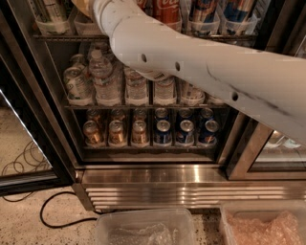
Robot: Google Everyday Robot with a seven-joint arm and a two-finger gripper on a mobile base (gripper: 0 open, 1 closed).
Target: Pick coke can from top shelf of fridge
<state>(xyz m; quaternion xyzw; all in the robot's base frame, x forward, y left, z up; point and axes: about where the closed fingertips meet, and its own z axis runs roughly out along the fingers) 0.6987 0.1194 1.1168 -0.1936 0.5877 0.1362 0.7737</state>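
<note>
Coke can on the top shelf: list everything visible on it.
Only part of the coke can shows: glossy red metal, white script, upright. The picture's top edge cuts it off, and the white arm hides its base. It is at the top shelf of the fridge, left of a clear tub. The gripper is out of view, past the top edge.

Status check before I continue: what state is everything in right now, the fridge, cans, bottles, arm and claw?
fridge: door open, racks exposed.
coke can: upright on the top shelf, its top cut off by the picture's edge.
water bottles: upright, middle rack.
gold cans: upright, bottom rack.
blue cans: upright, bottom rack.
arm: stretched across the fridge front up to the top shelf.
claw: out of view, past the top edge.
</note>
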